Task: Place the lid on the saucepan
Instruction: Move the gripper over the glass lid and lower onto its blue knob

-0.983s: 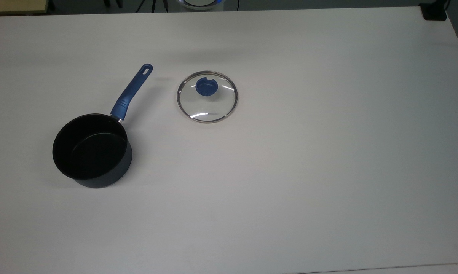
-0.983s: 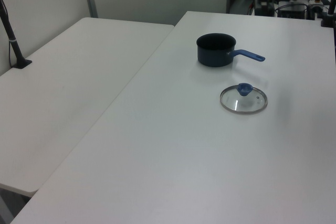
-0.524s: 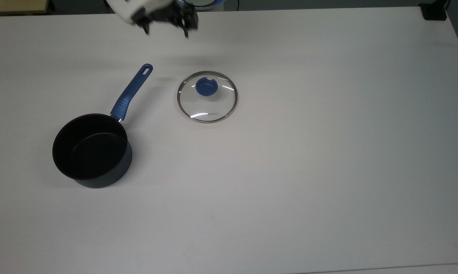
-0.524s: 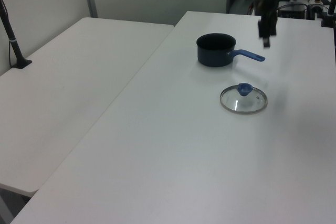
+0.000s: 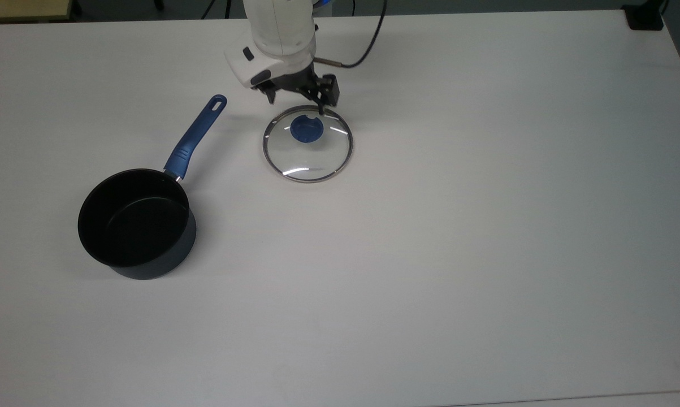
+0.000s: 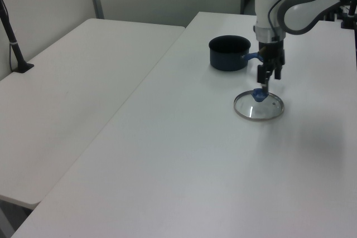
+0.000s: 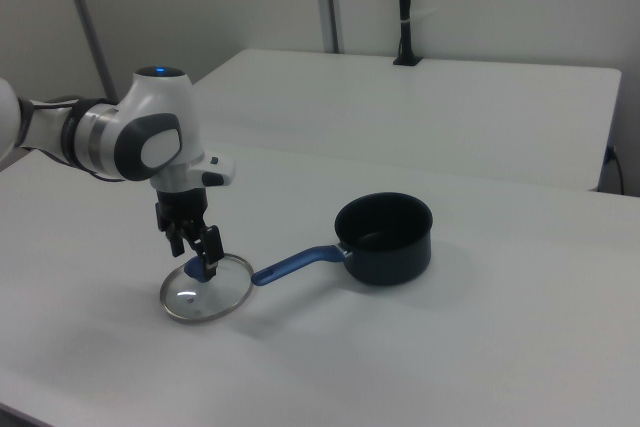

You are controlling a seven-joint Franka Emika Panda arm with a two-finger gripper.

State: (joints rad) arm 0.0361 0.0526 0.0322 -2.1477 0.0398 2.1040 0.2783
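Since the frame half a second ago, the gripper [image 5: 296, 106] has travelled from the far table edge to a position just above the lid [image 5: 307, 143], and its wrist has turned. Its jaws stand apart, holding nothing, with the fingertips [image 6: 263, 80] pointing down directly over the blue knob [image 5: 306, 129]; contact with the knob cannot be confirmed. The lid lies flat on the white table [image 5: 486, 226], knob upward, in the same place as before. The saucepan [image 5: 136, 223] stands upright and uncovered, well apart from the lid toward the top view's lower left, also unmoved. Its blue handle [image 5: 195, 137] points toward the lid's side. The white arm [image 7: 110, 137] reaches in from the right view's left.
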